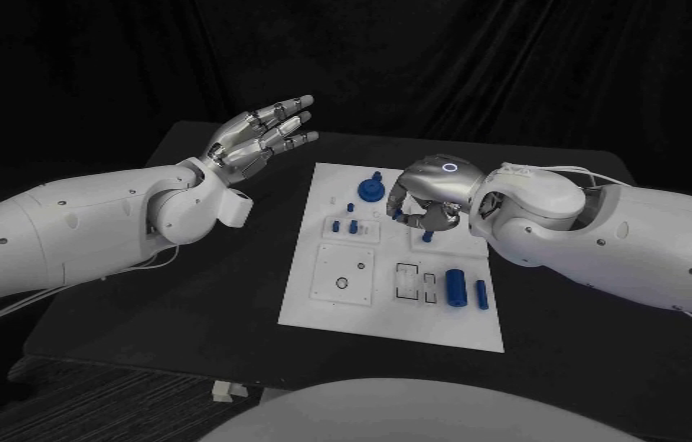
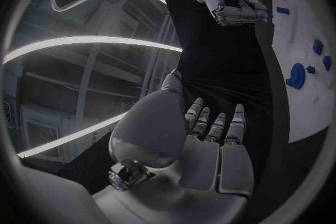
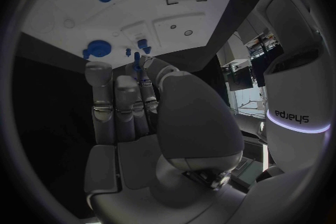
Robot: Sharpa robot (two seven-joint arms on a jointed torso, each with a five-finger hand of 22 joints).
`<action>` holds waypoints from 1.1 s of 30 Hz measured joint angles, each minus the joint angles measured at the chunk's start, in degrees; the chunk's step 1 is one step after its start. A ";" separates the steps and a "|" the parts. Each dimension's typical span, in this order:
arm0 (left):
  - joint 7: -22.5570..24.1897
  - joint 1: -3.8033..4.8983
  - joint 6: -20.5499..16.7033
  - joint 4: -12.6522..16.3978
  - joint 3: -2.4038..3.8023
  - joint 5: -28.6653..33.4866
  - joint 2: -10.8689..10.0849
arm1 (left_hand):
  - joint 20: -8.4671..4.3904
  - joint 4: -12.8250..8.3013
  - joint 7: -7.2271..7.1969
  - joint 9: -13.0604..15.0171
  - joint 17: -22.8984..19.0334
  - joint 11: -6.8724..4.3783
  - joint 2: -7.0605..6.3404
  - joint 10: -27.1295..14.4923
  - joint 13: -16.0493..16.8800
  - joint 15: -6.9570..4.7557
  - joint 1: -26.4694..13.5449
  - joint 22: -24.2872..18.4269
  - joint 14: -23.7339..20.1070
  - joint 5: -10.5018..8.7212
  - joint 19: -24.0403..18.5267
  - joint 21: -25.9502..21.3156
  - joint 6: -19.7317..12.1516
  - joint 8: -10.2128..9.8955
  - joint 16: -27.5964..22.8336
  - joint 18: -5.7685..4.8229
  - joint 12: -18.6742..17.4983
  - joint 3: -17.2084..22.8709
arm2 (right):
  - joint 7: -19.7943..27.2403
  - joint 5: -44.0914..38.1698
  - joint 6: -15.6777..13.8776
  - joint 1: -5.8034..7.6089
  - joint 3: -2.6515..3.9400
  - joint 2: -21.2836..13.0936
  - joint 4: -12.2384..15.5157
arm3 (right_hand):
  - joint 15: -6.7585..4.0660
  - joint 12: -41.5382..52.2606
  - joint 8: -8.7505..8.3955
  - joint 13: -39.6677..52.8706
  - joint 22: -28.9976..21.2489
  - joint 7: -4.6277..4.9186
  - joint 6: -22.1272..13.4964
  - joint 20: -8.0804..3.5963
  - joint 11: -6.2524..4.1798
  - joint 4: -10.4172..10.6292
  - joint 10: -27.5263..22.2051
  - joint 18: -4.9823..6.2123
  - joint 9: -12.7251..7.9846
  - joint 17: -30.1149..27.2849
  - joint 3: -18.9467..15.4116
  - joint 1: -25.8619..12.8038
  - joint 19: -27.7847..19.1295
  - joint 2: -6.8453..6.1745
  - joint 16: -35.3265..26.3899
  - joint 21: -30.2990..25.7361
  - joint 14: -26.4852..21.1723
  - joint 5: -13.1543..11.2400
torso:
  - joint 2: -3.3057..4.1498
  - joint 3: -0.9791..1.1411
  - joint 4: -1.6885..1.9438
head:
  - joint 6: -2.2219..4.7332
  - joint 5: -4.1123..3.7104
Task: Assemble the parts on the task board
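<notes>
Tally: 1 task board (image 1: 329, 307); 2 hands; 8 blue parts visible.
Parts: 1 round disc (image 1: 372, 191); 4 short pegs (image 1: 345, 227); 2 long cylinders (image 1: 456, 288); 1 small pc (image 1: 428, 234) pinched in right hand (image 1: 428, 207); left hand (image 1: 260, 134) holds 0.

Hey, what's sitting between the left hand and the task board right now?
Nothing: in the head view only bare black table lies between the raised, open left hand and the task board.

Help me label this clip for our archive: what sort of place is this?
Probably a robot lab or test bench: a black table against dark drapes, a white task board with small blue parts, and both hands, left hand and right hand.
</notes>
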 measured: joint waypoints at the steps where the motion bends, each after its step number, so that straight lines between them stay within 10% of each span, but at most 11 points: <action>1: 0.00 -0.07 -0.10 0.24 0.00 0.00 -0.27 | 0.00 0.00 0.04 0.00 0.00 0.00 0.00 0.00 0.00 0.00 0.00 0.00 0.00 0.00 0.00 0.00 0.04 0.00 0.00 0.00 0.06 0.00 | 0.00 0.00 0.37 -0.41 -0.01 0.73 -0.25 | 0.00 -0.06 -0.03 -0.01 0.00 0.07 -0.24 0.00 0.00 -0.07 0.00 -0.01 0.00 0.00 0.07 0.00 0.00 0.00 0.00 0.00 0.00 0.00 | -0.14 0.01 0.00 | -0.06 0.54; 12: 0.01 -0.25 -0.94 1.74 0.00 0.01 -1.38 | 0.00 0.00 0.41 0.05 0.00 0.19 0.25 0.19 -0.01 0.00 0.25 0.00 0.00 0.00 0.00 0.00 0.41 0.00 0.00 0.00 0.22 0.00 | -0.08 -0.50 2.58 -2.94 0.05 5.36 -2.81 | 0.00 -0.52 -0.66 -0.15 0.03 0.30 -0.87 0.00 0.00 0.08 0.00 -0.01 -0.15 0.08 0.23 -0.05 0.00 -0.05 0.00 0.00 0.00 -0.01 | -0.88 0.26 -0.16 | -0.15 3.11; 33: 0.02 -0.54 -1.09 1.36 0.00 0.02 -0.77 | 0.01 0.16 0.62 0.05 0.24 0.18 0.46 0.19 0.04 0.94 0.45 0.03 0.94 0.00 0.01 0.00 0.62 0.23 0.56 0.00 0.45 -0.15 | -0.11 -2.91 3.13 -6.20 0.04 9.24 -5.47 | 0.00 -0.88 -0.88 -0.10 0.03 0.34 -0.90 0.00 -0.21 0.08 0.21 0.00 -0.22 0.27 0.54 -0.33 0.00 -0.33 0.23 0.00 0.00 -0.21 | -0.91 -0.08 0.30 | -0.14 3.08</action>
